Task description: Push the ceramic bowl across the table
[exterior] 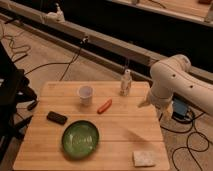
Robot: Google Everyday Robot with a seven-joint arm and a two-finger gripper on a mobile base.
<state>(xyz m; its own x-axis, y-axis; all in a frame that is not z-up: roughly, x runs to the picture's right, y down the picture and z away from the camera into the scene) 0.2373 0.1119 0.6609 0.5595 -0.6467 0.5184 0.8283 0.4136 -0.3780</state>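
we look down at a slant on a pale plank-top table standing on a wooden floor strewn with dark cables. the ceramic bowl, wide, shallow and glossy green with a darker rim, sits on the near left part of the table, close to the front edge and touching nothing else. behind and to its left lies a small flat black object. farther back stands a small white cup, upright, and just to the right of it lies a short orange object, set at a slant. near the far edge stands a small pale bottle. at the near right corner lies a pale square pad. the robot's white arm comes in from the right and bends down beside the table. its gripper hangs high above the table's right edge, well apart from the bowl and holding nothing that we can see; how wide it stands we cannot tell. a blue object lies on the floor behind the arm.
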